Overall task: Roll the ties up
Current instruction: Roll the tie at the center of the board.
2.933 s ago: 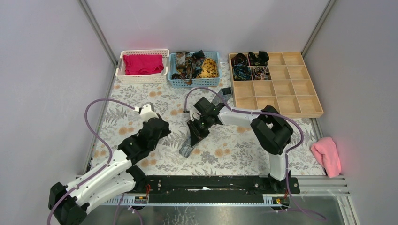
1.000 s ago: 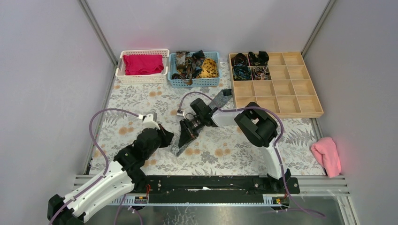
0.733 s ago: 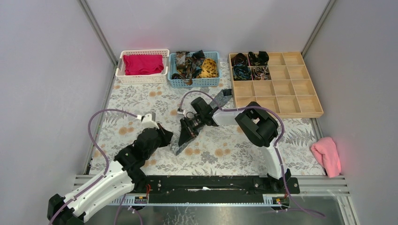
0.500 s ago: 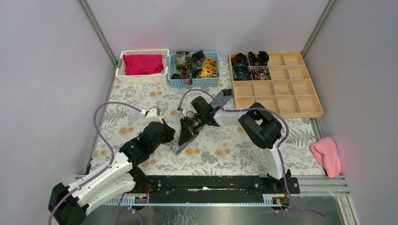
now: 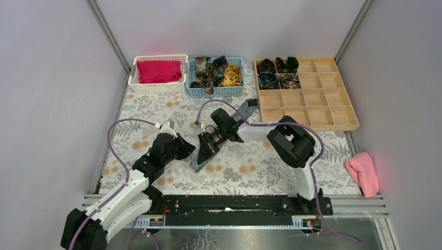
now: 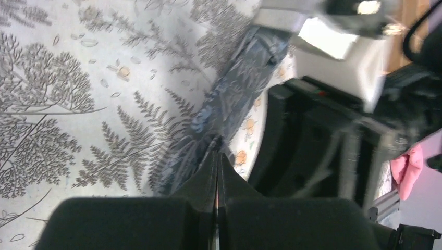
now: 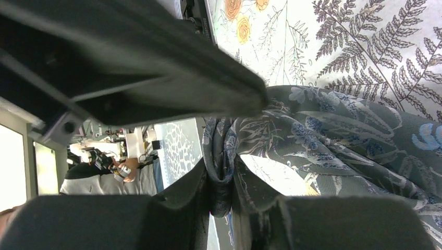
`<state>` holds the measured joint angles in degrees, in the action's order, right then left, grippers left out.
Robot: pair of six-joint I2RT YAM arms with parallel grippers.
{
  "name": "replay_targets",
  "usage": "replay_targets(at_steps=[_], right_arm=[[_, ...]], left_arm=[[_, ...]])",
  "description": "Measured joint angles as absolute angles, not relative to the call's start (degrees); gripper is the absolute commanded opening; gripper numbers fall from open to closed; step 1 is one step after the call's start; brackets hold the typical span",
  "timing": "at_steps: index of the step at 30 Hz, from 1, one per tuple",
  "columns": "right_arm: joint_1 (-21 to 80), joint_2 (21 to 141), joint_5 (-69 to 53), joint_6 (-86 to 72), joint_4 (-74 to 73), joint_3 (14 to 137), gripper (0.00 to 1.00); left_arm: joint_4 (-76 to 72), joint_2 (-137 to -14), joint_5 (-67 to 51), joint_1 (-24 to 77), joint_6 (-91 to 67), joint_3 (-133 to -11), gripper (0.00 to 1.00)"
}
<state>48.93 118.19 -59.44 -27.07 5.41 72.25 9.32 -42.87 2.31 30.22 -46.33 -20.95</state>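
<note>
One grey tie lies diagonally from the tabletop centre toward the far-right corner. Right pincer clamps its near fold; left pincer, closed, sits just beside.

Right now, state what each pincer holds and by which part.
Right pincer pinches the grey floral tie by a bunched fold. Left pincer is shut at its edge; grip unclear.

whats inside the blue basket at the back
A heap of patterned ties, mostly dark, plus a yellow-orange tie. What lies beneath the top layer, and the basket floor, is covered.
</note>
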Motion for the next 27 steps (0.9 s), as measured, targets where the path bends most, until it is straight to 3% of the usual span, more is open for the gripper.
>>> replay_targets(at_steps=[6, 12, 27], right_arm=[[49.01, 117.89, -59.4, -25.89, 5.02, 72.12, 0.23], [49.04, 117.8, -59.46, -24.93, 4.47, 72.16, 0.23], [49.82, 118.1, -61.43, -23.79, -0.82, 74.78, 0.24]], left_arm=[[5.74, -48.62, -15.55, 18.55, -45.93, -17.61, 0.0], [-3.99, -55.16, -28.99, 15.25, -46.63, -15.7, 0.0], [-30.04, -64.79, -44.23, 13.65, -52.21, -7.57, 0.0]])
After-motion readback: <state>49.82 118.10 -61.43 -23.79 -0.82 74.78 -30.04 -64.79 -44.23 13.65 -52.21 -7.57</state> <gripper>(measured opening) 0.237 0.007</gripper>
